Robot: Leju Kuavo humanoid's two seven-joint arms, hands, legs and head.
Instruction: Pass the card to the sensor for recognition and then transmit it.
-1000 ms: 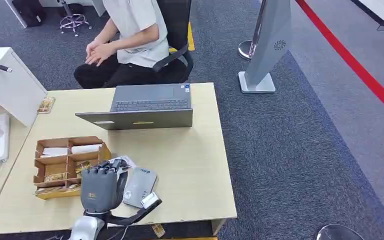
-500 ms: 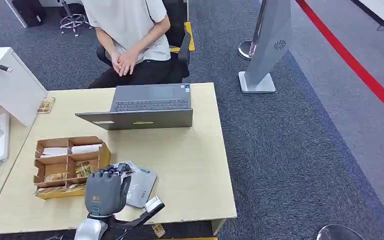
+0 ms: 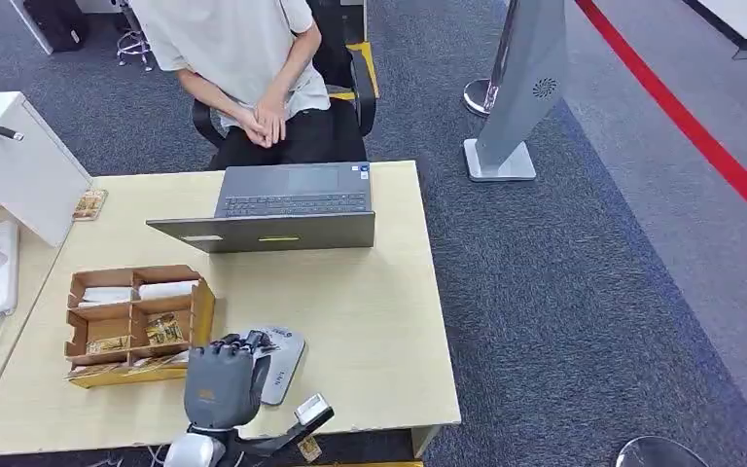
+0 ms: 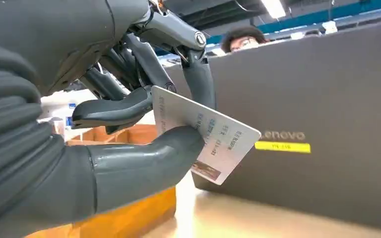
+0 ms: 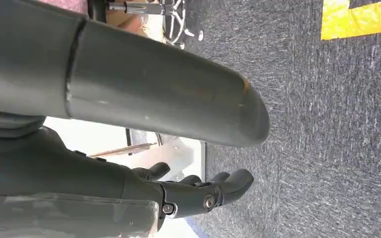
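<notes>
Head view: a light wooden table (image 3: 379, 292) on grey carpet carries an open grey laptop (image 3: 287, 206) and a brown cardboard tray (image 3: 134, 323). The left hand (image 3: 220, 381) hovers over the flat grey sensor pad (image 3: 282, 362).

Left wrist view: thumb and fingers (image 4: 129, 106) pinch a white printed card (image 4: 206, 134).

Right wrist view: the right hand (image 5: 198, 191) hangs empty above the carpet, fingers loosely apart.

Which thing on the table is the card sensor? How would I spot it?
Find the tan table with the laptop. Near its front edge, beside the brown cardboard box, lies the sensor, under the left hand. It is the flat grey pad with rounded corners.
</notes>
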